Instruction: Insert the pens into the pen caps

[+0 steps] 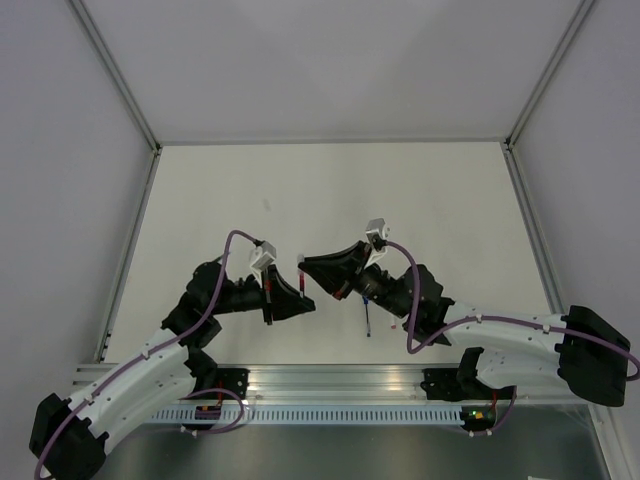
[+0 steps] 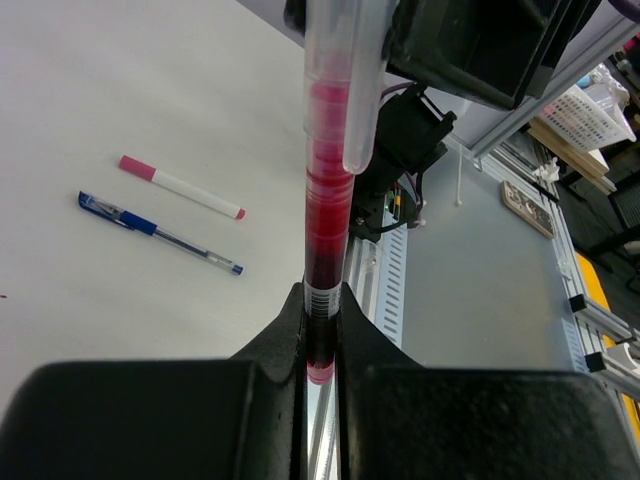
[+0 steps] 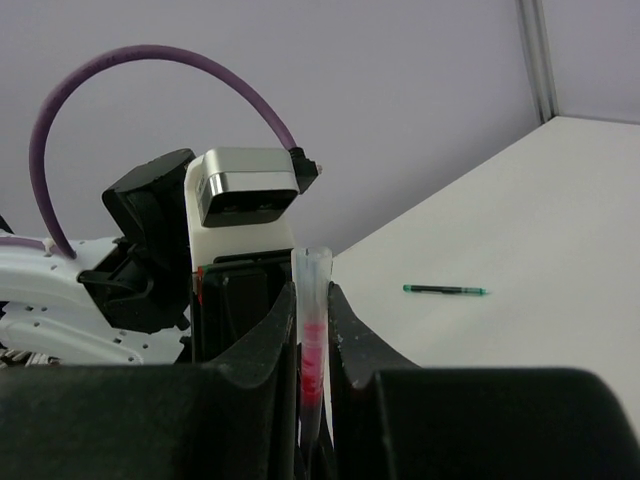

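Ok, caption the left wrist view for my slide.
The left gripper clamps the red pen, tip inside the clear cap; blue pen and white pen lie beyond.

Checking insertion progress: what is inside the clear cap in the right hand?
The red pen runs into the clear cap; red shows through its wall. The right hand leaves the cap's far end clear, so the end of the red is seen.

No legible txt anywhere. Only marking is a small barcode-type label (image 2: 320, 298), black bars on white, on the red pen (image 2: 325, 225) barrel at its near end in left wrist view. Too small to read. Pen cap (image 2: 345, 90) on red pen's far end, plus blue pen (image 2: 160, 233) and white pen (image 2: 182, 187) left of red pen, show no readable print.
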